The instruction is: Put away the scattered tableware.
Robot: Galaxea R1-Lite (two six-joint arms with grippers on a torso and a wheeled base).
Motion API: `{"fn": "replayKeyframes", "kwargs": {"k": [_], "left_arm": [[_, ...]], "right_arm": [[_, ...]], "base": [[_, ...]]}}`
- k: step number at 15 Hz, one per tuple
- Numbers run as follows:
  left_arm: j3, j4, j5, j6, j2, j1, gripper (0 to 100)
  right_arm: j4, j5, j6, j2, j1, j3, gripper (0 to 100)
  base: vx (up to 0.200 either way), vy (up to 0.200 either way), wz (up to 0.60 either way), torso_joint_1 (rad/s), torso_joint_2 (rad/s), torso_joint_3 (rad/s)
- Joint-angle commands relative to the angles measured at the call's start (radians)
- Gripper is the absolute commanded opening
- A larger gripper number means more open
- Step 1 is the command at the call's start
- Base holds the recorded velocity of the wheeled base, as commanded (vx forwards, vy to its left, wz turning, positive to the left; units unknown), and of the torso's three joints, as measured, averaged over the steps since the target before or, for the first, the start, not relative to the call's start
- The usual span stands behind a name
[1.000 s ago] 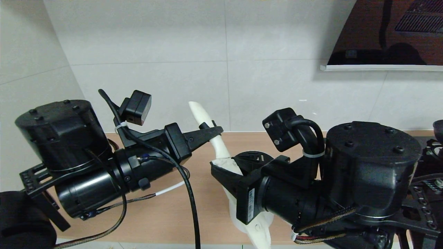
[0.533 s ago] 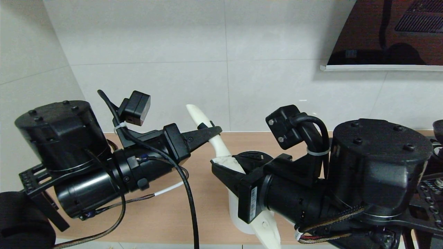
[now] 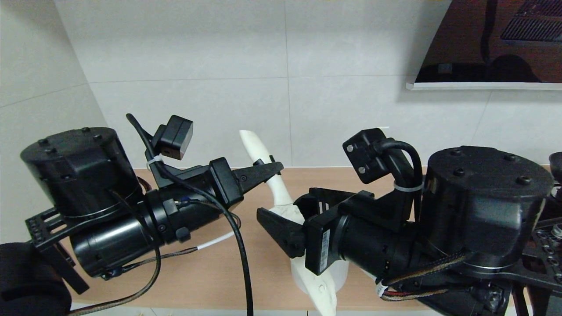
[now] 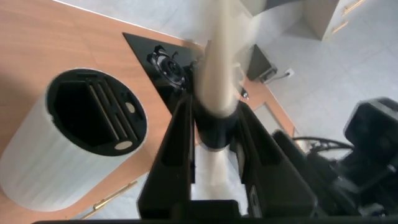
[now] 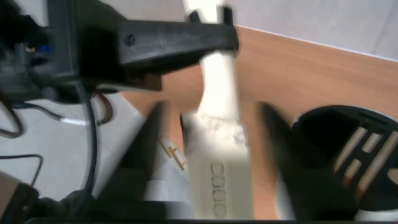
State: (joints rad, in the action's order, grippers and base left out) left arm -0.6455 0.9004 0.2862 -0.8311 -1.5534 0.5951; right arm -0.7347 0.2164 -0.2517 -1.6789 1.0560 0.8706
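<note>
The white knife (image 3: 256, 146) is held clamped at its shaft in the left gripper (image 3: 274, 168) above the wooden counter (image 3: 206, 272), its broad end flanked, untouched, by the right gripper (image 3: 283, 213) with blurred fingers spread apart — the white utensil holder (image 3: 300, 281) beneath is largely hidden by that arm.

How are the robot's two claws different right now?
The left gripper is shut tight on the thin handle of the white knife. The right gripper is open, with its fingers spread on either side of the knife's wide end. The left gripper holds higher up the knife, and the right gripper is lower, near the white holder. Both are black and meet at the same knife.
</note>
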Motion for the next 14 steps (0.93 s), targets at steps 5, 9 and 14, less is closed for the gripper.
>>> {"fn": "replayKeyframes", "kwargs": {"k": [5,9,14], "left_arm": [[-0.031,-0.006,-0.016,0.0,0.003,-0.005,0],[-0.178,-0.098,-0.254,0.056,0.022,-0.018,0],[-0.399,-0.239,-0.504,0.334,-0.05,-0.005,0]], "right_arm": [[0.02,-0.009,0.002,0.03,-0.117,0.002,100],[0.069,-0.068,0.002,0.073,-0.337,0.028,100],[0.11,-0.071,0.0,0.123,-0.43,0.027,100]], "base": [[0.0,0.0,0.0,0.0,0.0,0.0],[0.0,0.0,0.0,0.0,0.0,0.0],[0.0,0.0,0.0,0.0,0.0,0.0]]}}
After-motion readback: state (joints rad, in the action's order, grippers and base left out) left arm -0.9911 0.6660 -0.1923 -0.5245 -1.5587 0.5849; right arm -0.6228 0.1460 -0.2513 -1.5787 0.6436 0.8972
